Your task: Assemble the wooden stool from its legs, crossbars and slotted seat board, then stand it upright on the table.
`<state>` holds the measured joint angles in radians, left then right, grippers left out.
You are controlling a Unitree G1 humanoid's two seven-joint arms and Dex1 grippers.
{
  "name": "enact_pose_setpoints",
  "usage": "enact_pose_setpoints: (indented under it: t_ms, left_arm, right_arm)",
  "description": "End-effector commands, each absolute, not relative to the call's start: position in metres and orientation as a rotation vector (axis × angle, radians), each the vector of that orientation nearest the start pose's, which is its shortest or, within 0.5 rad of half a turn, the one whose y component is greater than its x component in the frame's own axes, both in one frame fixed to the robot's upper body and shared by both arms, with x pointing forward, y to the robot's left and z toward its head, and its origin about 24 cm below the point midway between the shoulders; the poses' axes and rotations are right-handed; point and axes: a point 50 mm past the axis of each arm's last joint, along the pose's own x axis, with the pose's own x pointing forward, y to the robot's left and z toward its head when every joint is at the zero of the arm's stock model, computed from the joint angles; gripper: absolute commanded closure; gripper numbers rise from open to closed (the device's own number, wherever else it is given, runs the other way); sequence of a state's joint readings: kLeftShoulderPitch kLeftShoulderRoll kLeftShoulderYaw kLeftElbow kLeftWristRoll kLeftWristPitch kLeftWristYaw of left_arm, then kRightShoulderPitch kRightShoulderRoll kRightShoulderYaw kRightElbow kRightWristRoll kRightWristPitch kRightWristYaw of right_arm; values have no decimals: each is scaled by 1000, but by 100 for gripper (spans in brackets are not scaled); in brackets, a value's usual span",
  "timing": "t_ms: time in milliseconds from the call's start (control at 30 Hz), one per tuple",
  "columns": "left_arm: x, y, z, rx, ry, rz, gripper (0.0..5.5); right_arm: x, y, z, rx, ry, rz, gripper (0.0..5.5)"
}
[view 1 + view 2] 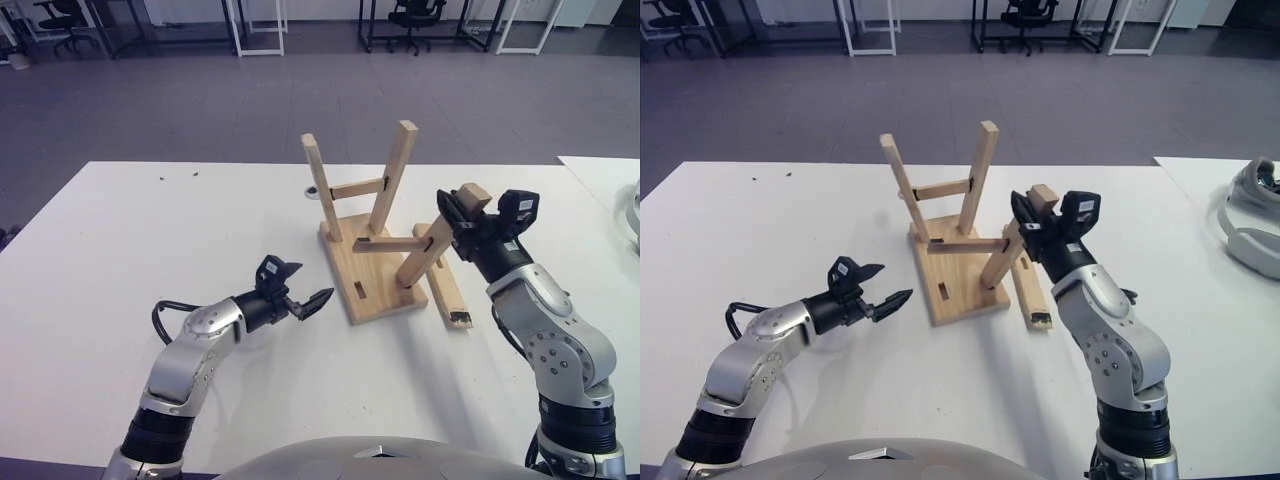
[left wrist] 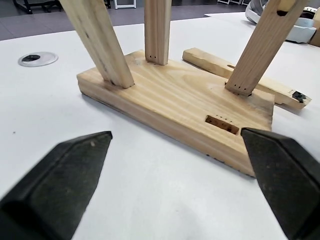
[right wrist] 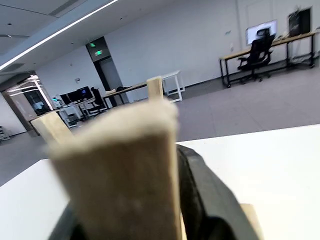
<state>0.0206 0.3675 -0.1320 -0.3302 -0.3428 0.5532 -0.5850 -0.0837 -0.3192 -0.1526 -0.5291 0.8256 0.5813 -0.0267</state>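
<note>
One loose leg (image 1: 447, 291) lies beside seat board's (image 1: 385, 286) edge.

I work in an open, office-like lab. Beyond my white worktop (image 1: 120, 230) runs a wide grey floor (image 1: 300, 100), and across it — well apart from the worktop — stand black swivel chairs (image 1: 415, 15) and white-framed desks (image 1: 258, 30). Farther behind the worktop are a monitor (image 3: 261, 31) on a desk, a long ceiling light strip (image 3: 60, 30) and a green sign (image 3: 94, 45) over a doorway. A round cable port (image 2: 37, 58) sits in the worktop itself.
</note>
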Motion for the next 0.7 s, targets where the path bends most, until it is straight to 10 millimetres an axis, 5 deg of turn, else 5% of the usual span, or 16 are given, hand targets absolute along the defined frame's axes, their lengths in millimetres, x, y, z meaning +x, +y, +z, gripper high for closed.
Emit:
enact_pose_setpoints:
  t_ms: [33, 133, 233, 333, 433, 500, 700]
  left_arm:
    - [226, 150, 61, -2, 321, -780, 74]
    - [227, 155, 61, 3, 321, -765, 74]
    - [229, 157, 59, 21, 326, -759, 74]
    - [231, 159, 60, 20, 319, -752, 74]
    - [233, 162, 60, 16, 310, -722, 74]
    - [235, 162, 59, 20, 308, -709, 74]
    - [237, 162, 59, 30, 312, -704, 74]
  right_arm:
    - [244, -181, 201, 340, -264, 357, 323]
    - [242, -204, 248, 342, -440, 363, 265]
    - [258, -228, 238, 351, -373, 241, 214]
    - [268, -236, 163, 311, -26, 147, 162]
    - [255, -233, 81, 272, 329, 145, 162]
    - [244, -226, 44, 272, 471, 181, 162]
    - [230, -218, 5, 183, 646, 209, 162]
